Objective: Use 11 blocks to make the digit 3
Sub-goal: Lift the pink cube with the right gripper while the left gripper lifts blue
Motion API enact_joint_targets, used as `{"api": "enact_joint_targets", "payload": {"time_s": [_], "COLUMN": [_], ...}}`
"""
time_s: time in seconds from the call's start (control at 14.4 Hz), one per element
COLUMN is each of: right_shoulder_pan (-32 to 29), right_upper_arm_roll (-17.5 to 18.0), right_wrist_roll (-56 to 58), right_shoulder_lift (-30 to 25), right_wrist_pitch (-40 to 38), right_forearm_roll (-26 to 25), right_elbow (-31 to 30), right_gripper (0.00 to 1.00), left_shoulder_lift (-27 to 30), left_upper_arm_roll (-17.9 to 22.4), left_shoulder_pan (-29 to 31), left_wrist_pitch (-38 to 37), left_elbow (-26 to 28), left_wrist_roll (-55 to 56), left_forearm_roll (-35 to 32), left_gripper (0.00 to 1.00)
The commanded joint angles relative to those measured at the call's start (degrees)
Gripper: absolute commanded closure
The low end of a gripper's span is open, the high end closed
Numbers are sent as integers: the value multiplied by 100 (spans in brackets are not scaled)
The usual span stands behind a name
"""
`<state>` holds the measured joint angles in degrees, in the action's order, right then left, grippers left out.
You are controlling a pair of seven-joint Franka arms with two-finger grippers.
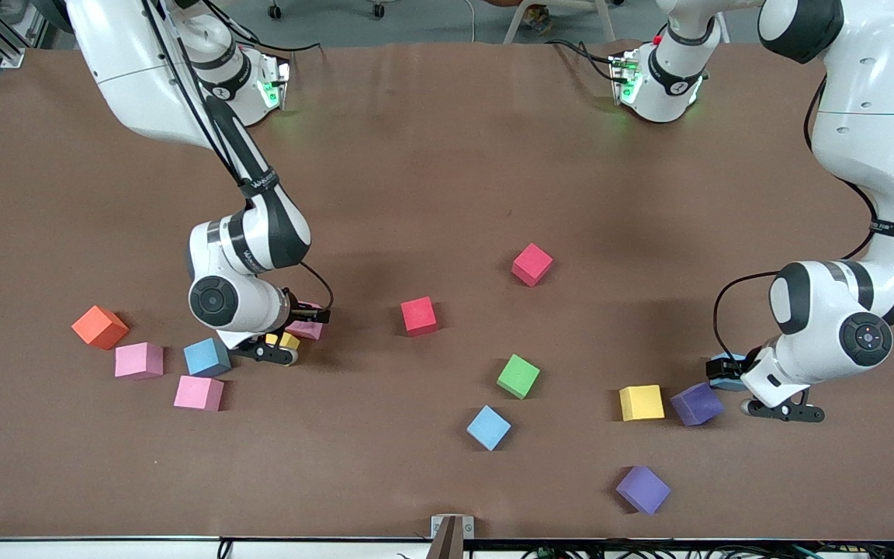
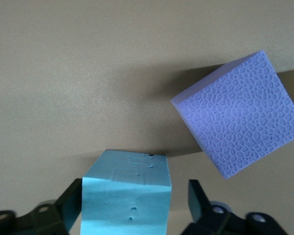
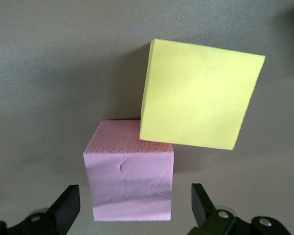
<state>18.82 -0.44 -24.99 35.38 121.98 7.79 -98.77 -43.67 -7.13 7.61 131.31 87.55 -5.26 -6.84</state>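
Note:
My left gripper (image 2: 135, 186) is down around a light blue cube (image 2: 127, 196), open: one finger (image 2: 71, 203) touches it and a gap shows at the other. That cube (image 1: 726, 380) sits beside a purple cube (image 1: 696, 404) at the left arm's end. My right gripper (image 3: 134, 188) is open with a pink cube (image 3: 130, 181) between its fingers, with gaps on both sides. A yellow cube (image 3: 201, 93) touches the pink one. In the front view the pink cube (image 1: 309, 331) and yellow cube (image 1: 284, 339) are partly hidden under the right gripper (image 1: 301, 335).
Loose cubes lie about: orange (image 1: 99, 327), pink (image 1: 139, 360), blue (image 1: 206, 357) and pink (image 1: 199, 393) at the right arm's end; red (image 1: 419, 316), red (image 1: 531, 264), green (image 1: 518, 376), light blue (image 1: 488, 427) in the middle; yellow (image 1: 641, 403), purple (image 1: 642, 489).

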Motion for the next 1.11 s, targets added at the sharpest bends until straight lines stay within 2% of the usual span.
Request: {"api": "enact_joint_targets", "payload": {"time_s": [0.0, 0.07, 0.14, 0.28, 0.42, 0.56, 0.83, 1.04], "right_shoulder_pan": [-10, -1, -10, -62, -80, -98, -98, -141], "right_upper_arm_roll": [26, 26, 26, 35, 26, 26, 18, -18], "right_wrist_roll": [-41, -41, -49, -58, -58, -398, -1182, -1271], "right_shoulder_lift": [66, 74, 74, 74, 66, -30, -768, -1015], "right_wrist_pitch": [45, 45, 28, 10, -8, -86, -692, -860], "right_forearm_roll": [73, 73, 73, 82, 82, 99, 99, 91], "right_elbow": [42, 42, 42, 33, 42, 42, 104, 95], "right_gripper": [5, 14, 27, 53, 65, 67, 70, 70], "left_shoulder_lift": [69, 95, 199, 454, 709, 876, 1167, 1220], "left_upper_arm_roll": [10, 10, 10, -85, -384, -813, -1745, -2422], "left_shoulder_pan": [-5, 4, -5, -31, -14, -22, -31, -144], "left_wrist_pitch": [-18, -52, -183, -639, -1201, -1537, -1959, -2101], "left_elbow": [34, 34, 34, 34, 43, 51, 60, 60], "left_wrist_roll": [60, 217, 410, 569, 937, 1534, 2817, 3949], "left_forearm_roll": [113, 113, 104, 104, 113, 104, 86, 34], "left_gripper": [67, 74, 78, 78, 78, 78, 78, 77]}}
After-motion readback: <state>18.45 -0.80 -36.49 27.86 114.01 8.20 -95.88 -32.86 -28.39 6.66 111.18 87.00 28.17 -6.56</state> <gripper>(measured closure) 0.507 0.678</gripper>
